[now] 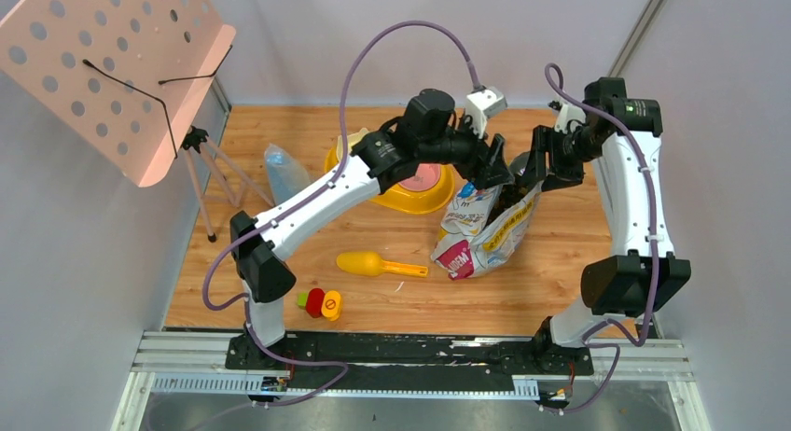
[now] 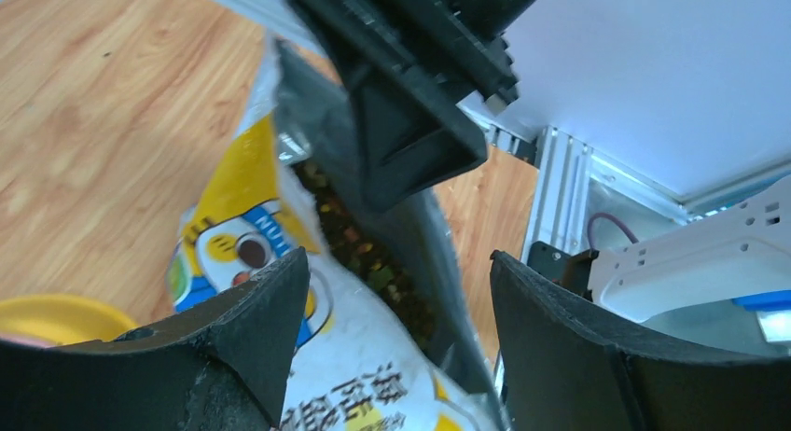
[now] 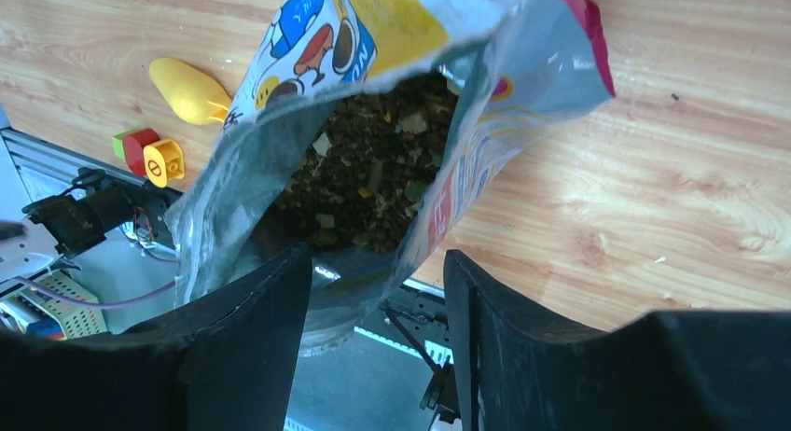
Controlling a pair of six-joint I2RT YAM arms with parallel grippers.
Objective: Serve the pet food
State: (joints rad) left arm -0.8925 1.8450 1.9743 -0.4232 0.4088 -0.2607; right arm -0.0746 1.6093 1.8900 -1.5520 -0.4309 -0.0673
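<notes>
The pet food is dark brown kibble [image 3: 373, 174] inside an open white printed foil bag [image 1: 485, 230] standing right of centre. It also shows through the bag's mouth in the left wrist view [image 2: 364, 254]. My left gripper [image 1: 492, 170] is open at the left rim of the bag's mouth, and nothing lies between its fingers [image 2: 399, 258]. My right gripper [image 1: 534, 170] is open at the right rim, with the bag's edge [image 3: 364, 282] passing loosely between its fingers [image 3: 376, 254]. A yellow scoop [image 1: 373, 263] lies on the table, left of the bag.
A yellow bowl with a pink inside [image 1: 415, 184] sits behind and left of the bag. A clear plastic bag [image 1: 284, 170] lies further left. Red, green and yellow toy blocks [image 1: 320, 303] are near the front edge. A pink perforated music stand [image 1: 112, 67] stands at far left.
</notes>
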